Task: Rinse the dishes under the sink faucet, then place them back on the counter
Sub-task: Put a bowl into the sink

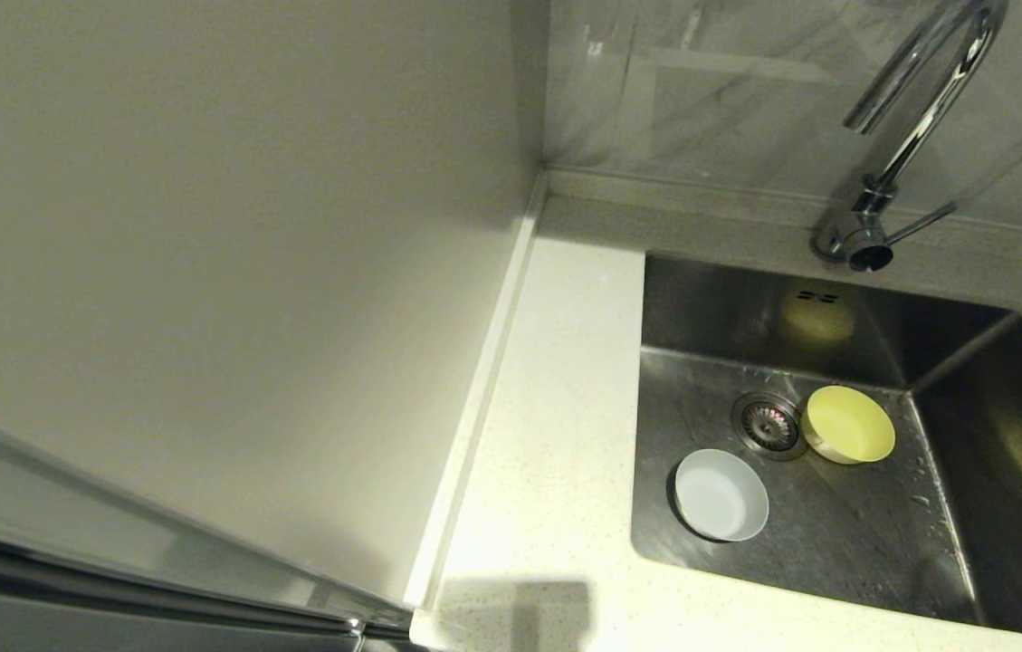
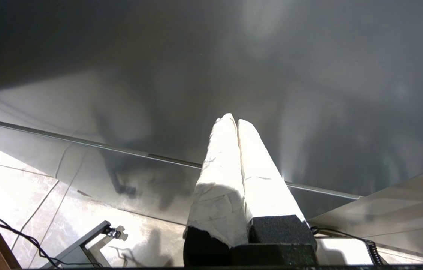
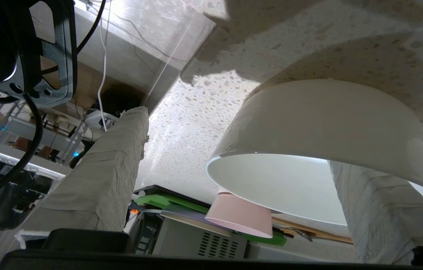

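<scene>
In the head view the steel sink [image 1: 836, 543] holds a pale blue-grey bowl [image 1: 721, 495] at its front left. A yellow bowl [image 1: 849, 424] sits beside the drain strainer [image 1: 767, 424]. The chrome faucet [image 1: 918, 109] arches over the back rim, its lever [image 1: 922, 222] sticking out sideways. Neither gripper shows in that view. In the right wrist view the white bowl [image 3: 327, 116] rests on the speckled counter [image 3: 196, 112]. My right gripper [image 3: 237, 138] is open, with one wrapped finger inside the bowl and the other outside it. My left gripper [image 2: 233, 120] is shut on nothing, parked away from the sink.
White counter [image 1: 556, 435] runs left of the sink, bounded by a raised edge strip [image 1: 483, 380] and the cream wall panel [image 1: 203, 226]. Beyond the white bowl stand a pink cup [image 3: 239, 215] and green boards [image 3: 166, 200]. The left gripper faces a steel panel [image 2: 308, 75] above tiled floor.
</scene>
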You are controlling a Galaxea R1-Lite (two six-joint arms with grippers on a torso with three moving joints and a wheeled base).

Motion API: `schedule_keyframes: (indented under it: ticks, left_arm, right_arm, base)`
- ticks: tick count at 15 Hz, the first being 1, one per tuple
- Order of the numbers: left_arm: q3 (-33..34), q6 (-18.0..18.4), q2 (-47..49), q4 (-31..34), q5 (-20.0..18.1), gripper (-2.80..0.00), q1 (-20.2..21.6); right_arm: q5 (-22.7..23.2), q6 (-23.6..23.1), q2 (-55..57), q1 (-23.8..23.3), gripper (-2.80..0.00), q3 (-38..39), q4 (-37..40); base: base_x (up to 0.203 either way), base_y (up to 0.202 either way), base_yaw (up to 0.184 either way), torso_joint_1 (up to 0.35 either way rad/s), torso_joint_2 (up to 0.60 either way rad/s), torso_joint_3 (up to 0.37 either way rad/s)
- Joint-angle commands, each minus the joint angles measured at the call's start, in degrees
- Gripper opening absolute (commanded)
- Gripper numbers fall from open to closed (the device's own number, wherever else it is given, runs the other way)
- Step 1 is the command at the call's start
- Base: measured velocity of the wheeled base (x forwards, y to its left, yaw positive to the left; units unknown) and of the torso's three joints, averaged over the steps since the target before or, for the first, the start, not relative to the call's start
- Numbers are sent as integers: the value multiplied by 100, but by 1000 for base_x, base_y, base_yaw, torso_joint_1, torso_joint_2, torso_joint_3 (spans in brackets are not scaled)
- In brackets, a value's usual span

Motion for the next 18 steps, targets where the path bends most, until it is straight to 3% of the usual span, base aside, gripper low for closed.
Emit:
schedule_keyframes:
  ticks: [1, 13, 14, 18]
  left_arm:
    - [0, -3, -18, -2, 4, -280, 2]
    - [0, -3, -18, -2, 7, -280, 2]
    - [0, -3, -18, -2, 9, -280, 2]
    - [0, -3, -18, -2, 3, -280, 0]
  right_arm:
    - [-4, -50, 23, 0, 0, 2, 28]
    - [-4, -50, 23, 9, 0, 46, 1]
    - [-4, -50, 23, 9, -280, 64, -51]
    - [-4, -50, 58, 0, -280, 72, -86]
  base:
    - [0, 0, 0, 0, 0, 0]
    - [0, 0, 0, 0, 0, 0]
    - [0, 0, 0, 0, 0, 0]
    - [0, 0, 0, 0, 0, 0]
